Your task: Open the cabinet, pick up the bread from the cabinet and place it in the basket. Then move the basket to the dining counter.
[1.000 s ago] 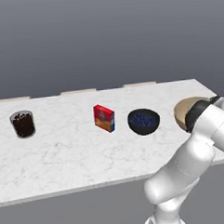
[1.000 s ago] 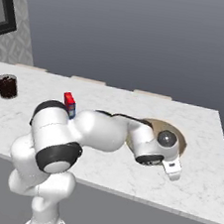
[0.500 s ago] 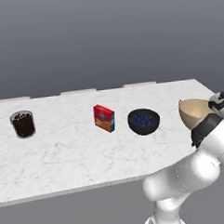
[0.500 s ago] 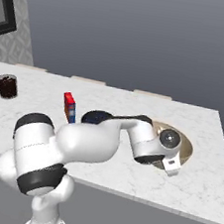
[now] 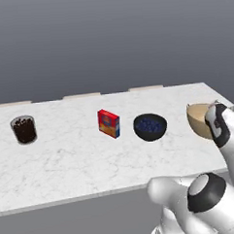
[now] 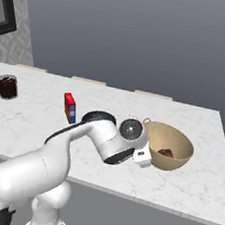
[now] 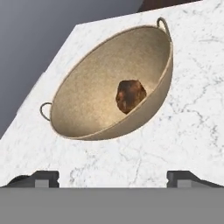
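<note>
Nearest is the one gripper [image 7: 113, 177], its two fingertips spread wide apart with bare marble between them, holding nothing and clear of the basket. Just beyond them sits the one basket [image 7: 87, 100] on the dining counter [image 7: 192, 122], upright so its open side faces up, with a small handle at each side. One piece of bread [image 7: 130, 95] lies inside it at the bottom. From the right base view the basket [image 6: 178, 143] is near the counter's right end, and the arm's wrist stands just beside its left rim, hiding part of that rim. Farther left of the basket along the dining counter [image 5: 68, 165] stand, in turn, one dark bowl of blueberries [image 5: 150, 126], one red box [image 5: 108, 123], and one glass of dark drink [image 5: 24, 129], all well apart.
</note>
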